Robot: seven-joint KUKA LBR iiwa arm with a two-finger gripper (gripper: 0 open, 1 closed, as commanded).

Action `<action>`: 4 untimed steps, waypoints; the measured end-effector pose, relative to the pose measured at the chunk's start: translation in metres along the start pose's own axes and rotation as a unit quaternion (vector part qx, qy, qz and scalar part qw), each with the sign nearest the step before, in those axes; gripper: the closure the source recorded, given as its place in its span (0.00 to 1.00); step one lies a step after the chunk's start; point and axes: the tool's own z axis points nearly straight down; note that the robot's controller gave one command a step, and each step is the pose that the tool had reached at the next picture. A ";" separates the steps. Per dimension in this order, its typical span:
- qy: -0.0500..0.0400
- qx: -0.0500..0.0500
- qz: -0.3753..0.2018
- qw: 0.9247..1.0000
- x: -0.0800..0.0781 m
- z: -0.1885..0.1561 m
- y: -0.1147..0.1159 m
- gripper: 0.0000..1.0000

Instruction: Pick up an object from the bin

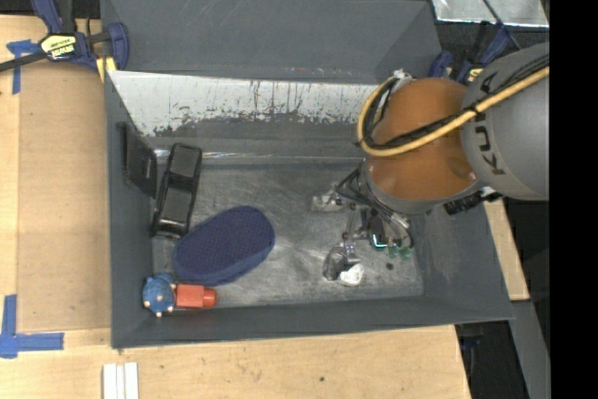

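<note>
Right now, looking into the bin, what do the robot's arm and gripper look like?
The arm is a rounded silver-grey link with black lettering. An orange domed cover sits at its wrist, with yellow and black cables looped across it. The gripper below is dark metal with a small green spot.

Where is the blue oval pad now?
In the camera view, the pad lies on the bin's left floor, beside the black stapler, above the red-and-blue toy, left of the gripper.

Single camera sat high above the grey bin (280, 33), looking down, tipped slightly off vertical. Close enough that the bin took up most of the frame; arm (420, 145) lay over the bin's right side.
</note>
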 end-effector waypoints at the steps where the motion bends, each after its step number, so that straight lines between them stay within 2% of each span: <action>1: -0.005 0.002 -0.125 0.992 0.006 0.062 0.059 0.00; 2: -0.007 -0.001 -0.142 0.990 -0.033 0.035 0.127 0.00; 3: 0.007 0.008 -0.124 0.992 -0.057 0.043 0.181 0.00; 4: 0.005 0.006 -0.123 0.992 -0.058 0.042 0.180 1.00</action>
